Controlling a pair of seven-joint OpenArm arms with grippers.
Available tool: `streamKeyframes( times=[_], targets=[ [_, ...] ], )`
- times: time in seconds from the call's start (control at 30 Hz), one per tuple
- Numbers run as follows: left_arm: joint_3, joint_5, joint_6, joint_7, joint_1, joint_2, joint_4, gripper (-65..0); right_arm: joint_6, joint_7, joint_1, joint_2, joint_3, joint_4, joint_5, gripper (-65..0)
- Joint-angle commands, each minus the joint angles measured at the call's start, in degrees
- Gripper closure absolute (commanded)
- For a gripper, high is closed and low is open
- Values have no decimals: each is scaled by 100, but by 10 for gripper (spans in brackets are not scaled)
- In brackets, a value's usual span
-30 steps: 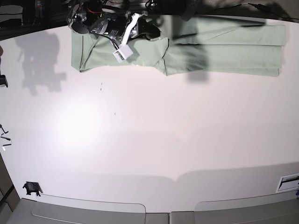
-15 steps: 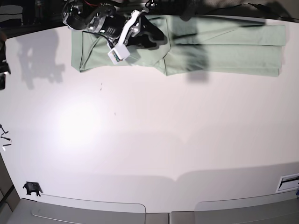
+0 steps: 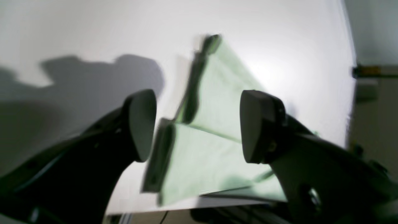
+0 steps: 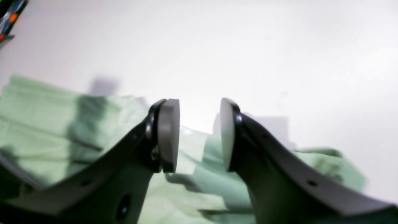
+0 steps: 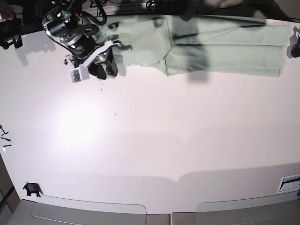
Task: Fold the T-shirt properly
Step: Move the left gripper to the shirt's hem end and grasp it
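Observation:
The T-shirt (image 5: pixel 225 47), pale mint green, lies folded into a long strip along the table's far edge. Its left end runs behind my right arm. My right gripper (image 5: pixel 107 70) hovers just off the strip's left front corner, over bare table. In the right wrist view that gripper (image 4: pixel 198 134) is open with nothing between its pads, and the T-shirt (image 4: pixel 46 133) lies below and behind it. My left gripper (image 3: pixel 199 126) is wide open and empty above the T-shirt (image 3: pixel 217 102), whose layered folded end faces the camera. In the base view only a dark part of the left arm (image 5: pixel 296 48) shows at the right edge.
The white table (image 5: pixel 154 140) stretches toward the front. A small black part (image 5: pixel 32 189) sits at its front left corner, small loose bits (image 5: pixel 4 140) at the left edge, and a white slotted piece (image 5: pixel 288 183) at the front right.
My right arm has swung left and forward off the shirt, and its jaws have opened. The left gripper has opened wide. Less of the shirt's left end shows.

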Motion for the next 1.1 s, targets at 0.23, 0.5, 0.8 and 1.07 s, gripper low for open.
streamKeyframes(
  times=[0.23,0.5,0.8,1.07],
  targets=[
    [1073,140,-41,-258,31,-76,72,-389,0,302,90,22,494,109,61,-206],
    [1545,-9,-41,-225,33,-76,74,-380,0,306,92,20,492,109,79,-206],
    [1545,-398,-41,-216,28,-76,74,0,-2,304,90,17,492,109,79,-206],
    [1532,-748,-41,433,-15,-59,872,0,-378,321,85,20,494,13,-470,-206]
  ],
)
